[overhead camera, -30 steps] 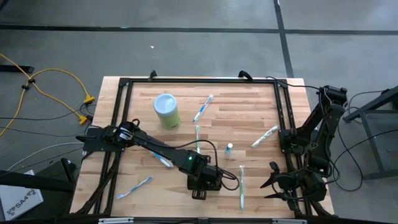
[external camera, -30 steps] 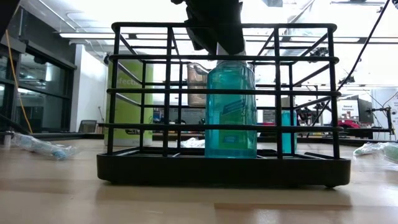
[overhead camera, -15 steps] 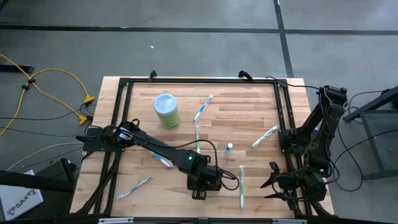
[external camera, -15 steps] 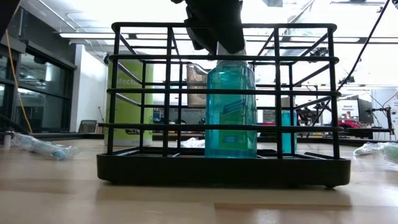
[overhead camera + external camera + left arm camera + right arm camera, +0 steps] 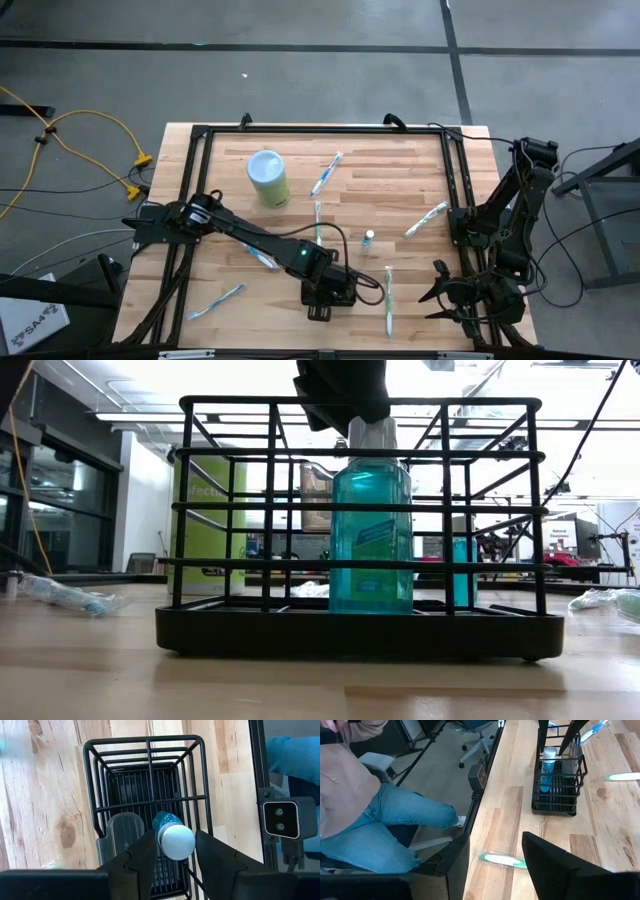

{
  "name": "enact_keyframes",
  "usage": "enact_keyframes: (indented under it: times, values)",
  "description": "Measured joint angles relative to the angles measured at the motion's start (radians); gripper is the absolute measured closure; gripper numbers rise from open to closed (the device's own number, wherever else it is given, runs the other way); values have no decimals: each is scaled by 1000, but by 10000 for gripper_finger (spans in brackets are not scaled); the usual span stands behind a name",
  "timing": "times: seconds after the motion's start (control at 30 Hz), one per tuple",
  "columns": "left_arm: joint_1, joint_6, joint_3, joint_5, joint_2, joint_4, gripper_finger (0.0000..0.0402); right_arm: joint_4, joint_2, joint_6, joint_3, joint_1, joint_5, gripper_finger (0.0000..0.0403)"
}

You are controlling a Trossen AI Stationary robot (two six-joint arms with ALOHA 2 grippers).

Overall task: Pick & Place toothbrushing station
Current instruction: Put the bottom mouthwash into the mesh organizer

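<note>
The toothbrushing station (image 5: 150, 810) sits under your left gripper (image 5: 172, 852), fingers spread around the bottle cap (image 5: 176, 842), ungripped, probably just released.

A: Left arm pose? 
B: Base at roughly 9 o'clock of the desk, reaching toward 6 o'clock, forearm low and slanted. Left claw (image 5: 170, 851) points down at a tilt, its fingers (image 5: 145, 855) parted on either side of a white bottle cap (image 5: 176, 842), not visibly pressing it.

A: Right arm? 
B: Folded at the 4 o'clock edge, waiting. Right claw (image 5: 443, 290) near the 5 o'clock corner, fingers partly open, nothing between them.
</note>
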Motion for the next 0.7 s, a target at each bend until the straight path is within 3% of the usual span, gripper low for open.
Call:
enact_keyframes:
  times: [0.7]
  values:
    - [14,22,0,-7,-28,0,269,0,0,0,0,0,0,230]
